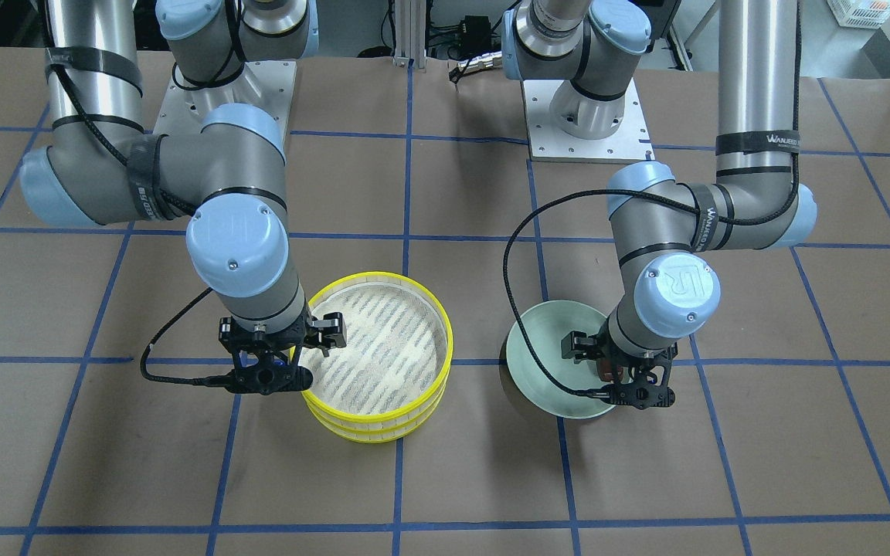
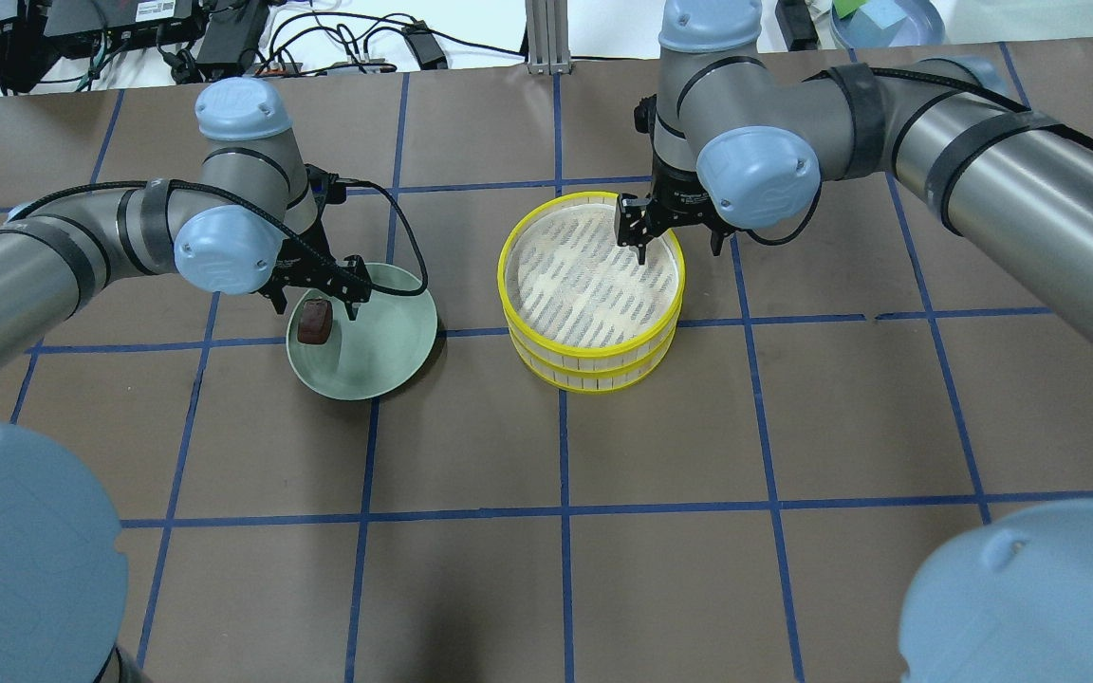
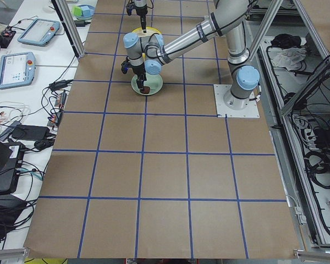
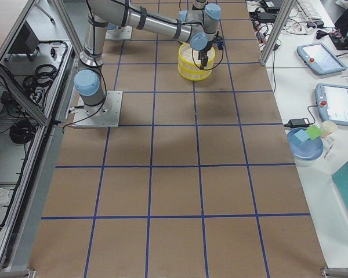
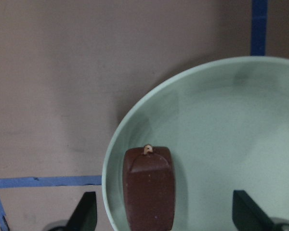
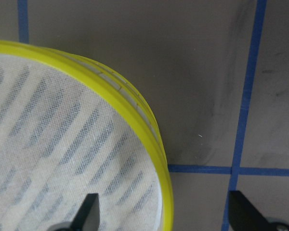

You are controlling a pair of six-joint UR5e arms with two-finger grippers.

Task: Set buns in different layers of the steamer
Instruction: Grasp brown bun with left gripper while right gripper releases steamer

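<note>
Left wrist-mounted view shows my left gripper (image 5: 166, 214) spread wide, straddling the dark brown bun (image 5: 149, 190), which lies in the green plate (image 5: 221, 125) at lower centre. Its fingers (image 5: 86, 214) seem clear of the bun. My right gripper (image 6: 166, 214), also released, hangs astride the steamer (image 2: 594, 365) rim, mid-frame overhead.

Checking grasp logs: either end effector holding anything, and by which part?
Nothing held. Left end effector open, straddling the brown bun on the plate without touching; right end effector open astride the steamer rim.
</note>
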